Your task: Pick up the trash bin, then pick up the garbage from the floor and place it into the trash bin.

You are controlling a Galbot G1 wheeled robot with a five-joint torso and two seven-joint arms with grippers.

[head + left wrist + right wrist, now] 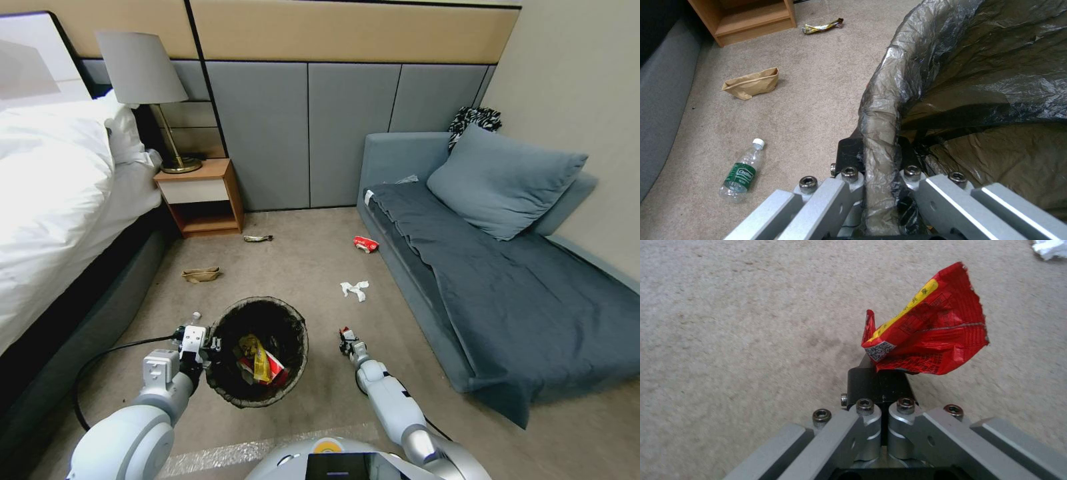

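A: Where is the trash bin?

B: In the left gripper, which has clamped its jaws on the left-side rim, pinching the bag liner folded over it. The bin hangs from that one pinch. It looks light and fairly stiff, so a rim grip should carry it, though the liner is slick film and could slide under the pads. Yellow and red wrappers already lie inside.

A: And the right claw?

B: The right gripper sits just to the bin's right, closed tight on a red packet with a yellow stripe. The packet stands up out of the jaws, held by its lower edge. It's thin, crinkly foil, nearly weightless, and likely to flutter or cling on release, so I'd open directly over the bin's mouth.

A: What's left on the floor?

B: Just ahead of the right gripper, crumpled white paper; farther off, a red-and-white packet beside the sofa. Close beside the left gripper, a green-labelled bottle, smooth and round, best taken across its body. Beyond it, a brown paper bag and a gold wrapper by the nightstand.
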